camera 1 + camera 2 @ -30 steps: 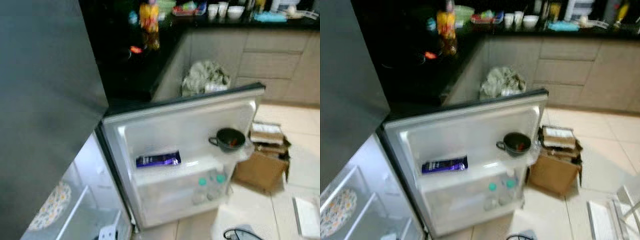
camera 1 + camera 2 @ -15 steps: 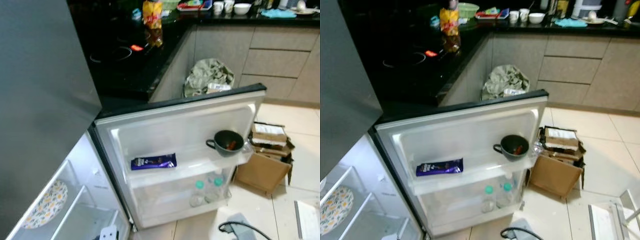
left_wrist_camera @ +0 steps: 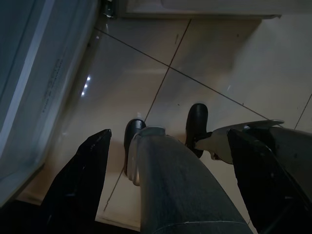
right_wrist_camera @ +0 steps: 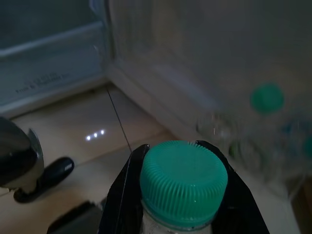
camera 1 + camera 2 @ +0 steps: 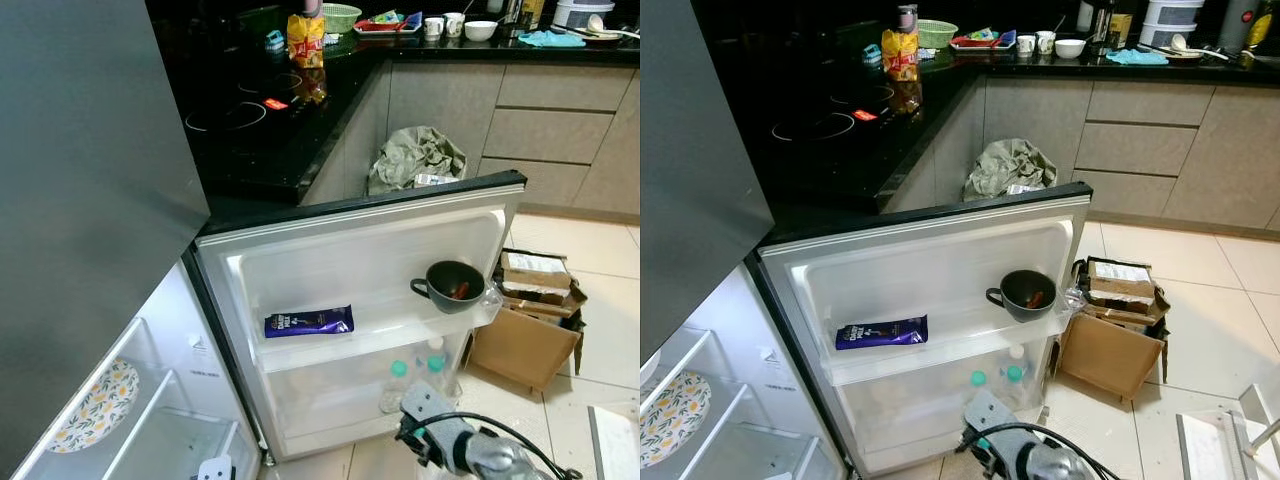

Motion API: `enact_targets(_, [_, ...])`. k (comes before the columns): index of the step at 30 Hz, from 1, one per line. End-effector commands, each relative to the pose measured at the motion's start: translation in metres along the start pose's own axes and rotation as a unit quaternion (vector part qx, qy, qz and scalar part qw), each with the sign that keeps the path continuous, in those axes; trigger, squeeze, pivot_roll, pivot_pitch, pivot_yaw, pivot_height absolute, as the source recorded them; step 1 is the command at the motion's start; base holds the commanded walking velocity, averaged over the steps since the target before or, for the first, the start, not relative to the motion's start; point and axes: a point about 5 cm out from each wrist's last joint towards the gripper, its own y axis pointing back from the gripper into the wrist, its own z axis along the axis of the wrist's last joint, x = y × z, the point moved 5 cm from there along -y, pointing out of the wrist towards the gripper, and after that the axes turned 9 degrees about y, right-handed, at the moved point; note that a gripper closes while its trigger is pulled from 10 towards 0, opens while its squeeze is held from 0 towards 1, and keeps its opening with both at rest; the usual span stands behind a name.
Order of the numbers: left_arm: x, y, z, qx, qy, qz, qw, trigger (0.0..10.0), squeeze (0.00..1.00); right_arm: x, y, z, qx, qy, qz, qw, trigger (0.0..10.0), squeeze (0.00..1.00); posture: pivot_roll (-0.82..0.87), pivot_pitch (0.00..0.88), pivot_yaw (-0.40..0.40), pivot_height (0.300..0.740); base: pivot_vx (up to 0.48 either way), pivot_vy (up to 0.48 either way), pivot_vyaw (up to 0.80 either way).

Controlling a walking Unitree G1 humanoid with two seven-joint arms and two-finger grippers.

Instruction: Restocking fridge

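Right gripper (image 4: 183, 195) clenched on a green-capped bottle (image 4: 184, 178), low before the open fridge door (image 5: 370, 250), near two bottles (image 5: 415, 375) in its lower shelf. Left gripper (image 3: 165, 180) hanging spread over the floor (image 3: 204, 53). Purple packet (image 5: 309, 322) and dark cup (image 5: 452, 285) on the upper shelf.

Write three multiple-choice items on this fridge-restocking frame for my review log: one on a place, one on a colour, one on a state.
1. Where is the dark cup?
A. On the fridge door's upper shelf
B. On the floor
C. On the counter

2. What colour is the cap of the bottle in the right gripper?
A. Red
B. Green
C. White

3. How is the fridge door?
A. Shut
B. Open
C. Removed

Answers: 1 A, the cup sits at the shelf's end, along from the purple packet. 2 B, the ridged cap between the black fingers is green. 3 B, the door's inner shelves face the camera.
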Motion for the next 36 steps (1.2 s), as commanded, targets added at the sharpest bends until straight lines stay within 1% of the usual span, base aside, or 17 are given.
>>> enact_targets(1, [0.005, 0.001, 0.004, -0.004, -0.01, 0.008, 1.0, 10.0, 0.0, -0.009, -0.005, 0.022, -0.04, 0.027, -0.007, 0.999, 10.0, 0.0, -0.13, 0.0, 0.036, 0.74, 0.0, 0.0, 0.0])
enact_targets(2, [0.006, 0.001, 0.006, -0.01, -0.018, 0.011, 1.0, 10.0, 0.0, -0.017, -0.01, 0.042, -0.073, 0.05, -0.021, 0.996, 10.0, 0.0, -0.13, 0.0, 0.036, 0.74, 0.0, 0.0, 0.0])
enact_targets(3, [0.006, 0.001, 0.006, -0.01, -0.018, 0.011, 1.0, 10.0, 0.0, -0.017, -0.01, 0.042, -0.073, 0.05, -0.021, 0.996, 10.0, 0.0, -0.13, 0.0, 0.036, 0.74, 0.0, 0.0, 0.0])
enact_targets(4, [0.006, 0.001, 0.008, -0.015, -0.024, 0.013, 1.0, 10.0, 0.0, -0.02, -0.012, 0.055, -0.096, 0.05, -0.03, 0.994, 10.0, 0.0, -0.13, 0.0, 0.036, 0.74, 0.0, 0.0, 0.0])
enact_targets(5, [0.005, 0.0, 0.014, -0.029, -0.027, 0.018, 0.999, 10.0, 0.0, -0.026, -0.014, 0.076, -0.138, 0.038, -0.039, 0.989, 10.0, 0.0, -0.13, 0.0, 0.036, 0.74, 0.0, 0.0, 0.0])
enact_targets(7, [0.005, 0.0, 0.021, -0.043, -0.026, 0.025, 0.998, 10.0, 0.0, -0.029, -0.016, 0.088, -0.162, 0.027, -0.042, 0.986, 10.0, 0.0, -0.13, 0.0, 0.036, 0.74, 0.0, 0.0, 0.0])
enact_targets(8, [0.005, -0.001, 0.028, -0.056, -0.02, 0.026, 0.998, 10.0, 0.0, -0.03, -0.018, 0.097, -0.177, 0.006, -0.04, 0.983, 10.0, 0.0, -0.13, 0.0, 0.036, 0.74, 0.0, 0.0, 0.0])
enact_targets(9, [0.005, -0.001, 0.028, -0.056, -0.02, 0.026, 0.998, 10.0, 0.0, -0.03, -0.018, 0.097, -0.177, 0.006, -0.04, 0.983, 10.0, 0.0, -0.13, 0.0, 0.036, 0.74, 0.0, 0.0, 0.0])
enact_targets(10, [0.004, -0.001, 0.034, -0.067, -0.023, 0.026, 0.997, 10.0, 0.0, -0.028, -0.02, 0.103, -0.189, -0.019, -0.029, 0.981, 10.0, 0.0, -0.13, 0.0, 0.035, 0.74, 0.0, 0.0, 0.0])
enact_targets(15, [0.004, -0.001, 0.044, -0.083, -0.014, 0.029, 0.996, 10.0, 0.0, -0.024, -0.02, 0.109, -0.21, -0.045, -0.019, 0.976, 10.0, 0.0, -0.13, 0.0, 0.035, 0.74, 0.0, 0.0, 0.0])
enact_targets(19, [0.005, -0.001, 0.047, -0.089, -0.011, 0.031, 0.996, 10.0, 0.0, -0.012, -0.022, 0.105, -0.207, -0.049, 0.01, 0.977, 10.0, 0.0, -0.13, 0.0, 0.035, 0.74, 0.0, 0.0, 0.0])
enact_targets(23, [0.004, -0.001, 0.043, -0.085, -0.015, 0.03, 0.996, 10.0, 0.0, 0.01, -0.024, 0.088, -0.169, -0.016, 0.052, 0.984, 10.0, 0.0, -0.13, 0.0, 0.035, 0.74, 0.0, 0.0, 0.0])
enact_targets(25, [0.004, -0.001, 0.042, -0.084, -0.016, 0.03, 0.996, 10.0, 0.0, 0.014, -0.024, 0.085, -0.162, -0.008, 0.058, 0.985, 10.0, 0.0, -0.13, 0.0, 0.035, 0.74, 0.0, 0.0, 0.0])
enact_targets(27, [0.004, -0.001, 0.04, -0.082, -0.019, 0.029, 0.996, 10.0, 0.0, 0.025, -0.024, 0.077, -0.144, 0.016, 0.081, 0.986, 10.0, 0.0, -0.13, 0.0, 0.035, 0.74, 0.0, 0.0, 0.0])
enact_targets(28, [0.004, -0.001, 0.04, -0.082, -0.019, 0.029, 0.996, 10.0, 0.0, 0.025, -0.024, 0.077, -0.144, 0.016, 0.081, 0.986, 10.0, 0.0, -0.13, 0.0, 0.035, 0.74, 0.0, 0.0, 0.0])
enact_targets(31, [0.006, 0.0, 0.04, -0.083, -0.026, 0.036, 0.996, 10.0, 0.0, 0.041, -0.023, 0.069, -0.125, 0.069, 0.12, 0.982, 10.0, 0.0, -0.13, 0.0, 0.035, 0.74, 0.0, 0.0, 0.0])
enact_targets(36, [0.008, 0.0, 0.043, -0.089, -0.028, 0.041, 0.995, 10.0, 0.0, 0.046, -0.024, 0.076, -0.135, 0.078, 0.128, 0.979, 10.0, 0.0, -0.13, 0.0, 0.035, 0.74, 0.0, 0.0, 0.0])
